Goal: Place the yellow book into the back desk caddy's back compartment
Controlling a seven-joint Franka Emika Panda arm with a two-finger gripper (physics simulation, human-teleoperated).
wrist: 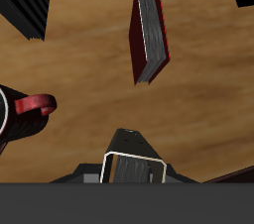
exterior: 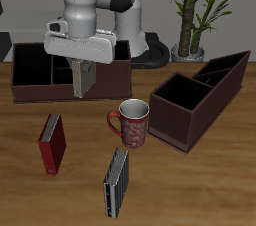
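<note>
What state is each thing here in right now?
pincer: shut on the yellow book.
yellow book: held upright in the pincer.
back caddy: open-topped, on the table.
sloped caddy: open-topped, on the table.
mug: upright.
red book: closed.
dark book: closed.

You are looking at what seems an office or study desk; a wooden table (exterior: 200, 185) bears desk caddies (exterior: 200, 95), books (exterior: 53, 142), a mug (exterior: 132, 122); a potted plant (exterior: 195, 10) stands behind.

Wooden table (exterior: 200, 185), red book (exterior: 52, 143), dark book (exterior: 116, 182), mug (exterior: 132, 123), two caddies (exterior: 200, 95)
</note>
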